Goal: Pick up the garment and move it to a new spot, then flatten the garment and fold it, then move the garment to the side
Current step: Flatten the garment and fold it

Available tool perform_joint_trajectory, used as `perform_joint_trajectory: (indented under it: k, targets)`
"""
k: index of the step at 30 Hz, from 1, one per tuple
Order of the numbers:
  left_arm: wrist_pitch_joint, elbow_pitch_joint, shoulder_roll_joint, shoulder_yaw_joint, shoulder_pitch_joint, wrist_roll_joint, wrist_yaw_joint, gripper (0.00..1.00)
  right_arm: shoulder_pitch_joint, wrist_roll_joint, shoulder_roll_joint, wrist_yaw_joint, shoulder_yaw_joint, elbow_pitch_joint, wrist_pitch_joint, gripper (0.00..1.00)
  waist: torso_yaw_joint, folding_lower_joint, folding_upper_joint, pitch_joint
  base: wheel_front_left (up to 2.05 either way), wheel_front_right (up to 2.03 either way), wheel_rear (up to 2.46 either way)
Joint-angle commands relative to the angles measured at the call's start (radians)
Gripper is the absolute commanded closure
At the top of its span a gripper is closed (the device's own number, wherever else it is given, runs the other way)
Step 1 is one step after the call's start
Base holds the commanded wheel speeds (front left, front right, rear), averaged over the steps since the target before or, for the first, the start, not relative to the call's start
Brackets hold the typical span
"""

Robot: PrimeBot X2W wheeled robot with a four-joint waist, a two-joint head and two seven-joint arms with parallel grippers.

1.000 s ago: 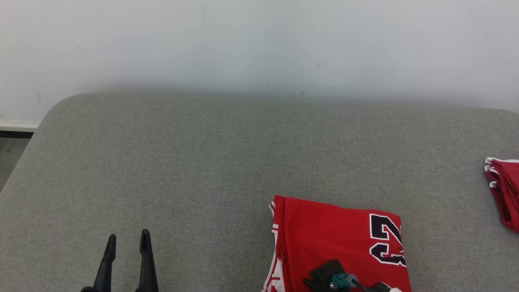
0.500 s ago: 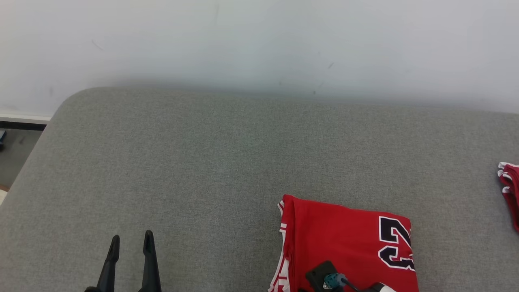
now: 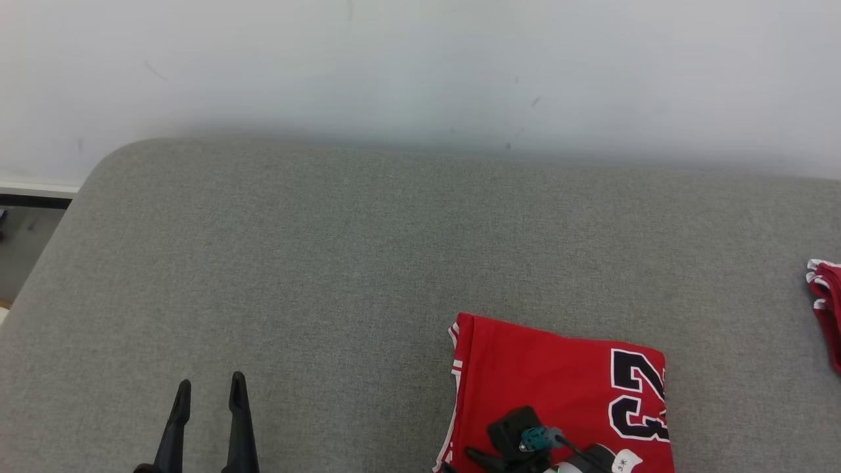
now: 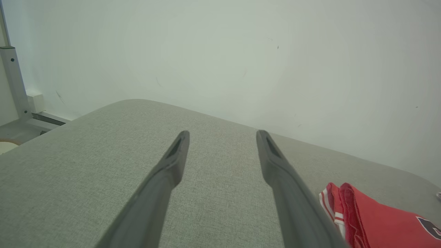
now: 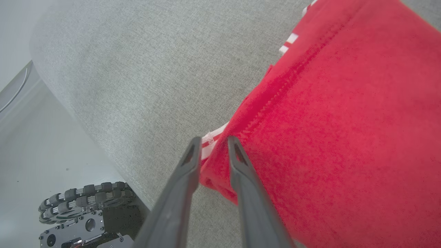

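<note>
1. The folded garment [image 3: 558,374] lies near the bench's [image 3: 328,263] front edge, right of centre. You are letting go of its near-left corner.
2. Your right gripper [image 5: 214,139] straddles that corner with its fingers narrow. I cannot tell whether it still bites, so check that every layer is released.
3. Open the fingers and move them away slowly so the fold holds.
4. Your left gripper [image 3: 209,381] is spread and empty; hold it clear.
</note>
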Motion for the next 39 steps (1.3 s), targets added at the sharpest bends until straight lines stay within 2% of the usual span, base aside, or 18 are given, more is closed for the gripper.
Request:
perform_joint_trajectory:
  k: [1, 8, 13, 15, 17, 22, 30, 37, 39]
  targets:
    - [-0.003, -0.002, -0.001, 0.003, -0.008, -0.007, 0.004, 0.00, -0.006, 0.016, 0.000, -0.003, -0.002, -0.009, -0.004, 0.00, -0.002, 0.0000, 0.0000, -0.001, 0.00, 0.00, 0.00]
    - [-0.003, -0.001, -0.001, 0.026, 0.030, -0.005, 0.007, 0.00, 0.047, 0.107, -0.001, -0.003, -0.074, -0.114, -0.036, 0.00, -0.041, 0.0000, 0.0000, -0.035, 0.00, 0.00, 0.00]
    - [-0.001, 0.015, -0.001, 0.032, 0.044, -0.052, 0.020, 0.00, 0.098, 0.116, 0.000, -0.003, -0.187, -0.230, -0.095, 0.00, -0.091, 0.0000, 0.0000, -0.061, 0.00, 0.00, 0.00]
    - [-0.001, 0.021, 0.000, 0.031, 0.035, -0.072, 0.024, 0.00, 0.117, 0.152, -0.001, -0.003, -0.242, -0.257, -0.134, 0.00, -0.111, 0.0000, 0.0000, -0.063, 0.00, 0.00, 0.00]
    - [-0.002, 0.032, -0.001, 0.029, 0.024, -0.071, 0.030, 0.00, 0.115, 0.124, 0.000, -0.002, -0.284, -0.272, -0.174, 0.00, -0.127, 0.0000, 0.0000, -0.065, 0.00, 0.00, 0.00]
    - [-0.002, 0.064, 0.001, 0.049, 0.025, -0.050, 0.040, 0.00, 0.101, 0.067, -0.001, -0.002, -0.360, -0.238, -0.308, 0.00, -0.161, 0.0000, 0.0000, -0.089, 0.00, 0.00, 0.00]
    - [-0.003, 0.133, 0.015, 0.046, 0.034, -0.016, 0.012, 0.00, 0.074, 0.020, -0.001, -0.002, -0.451, -0.137, -0.484, 0.00, -0.191, 0.0000, 0.0000, -0.101, 0.00, 0.00, 0.00]
    - [-0.003, 0.144, 0.016, 0.070, 0.038, 0.039, -0.009, 0.00, 0.076, -0.076, 0.000, -0.002, -0.523, -0.019, -0.569, 0.00, -0.184, 0.0000, 0.0000, -0.102, 0.00, 0.00, 0.00]
    - [-0.003, 0.145, 0.013, 0.074, 0.039, 0.046, -0.014, 0.00, 0.069, -0.067, 0.000, -0.002, -0.536, 0.005, -0.574, 0.00, -0.178, 0.0000, 0.0000, -0.102, 0.00, 0.00, 0.00]
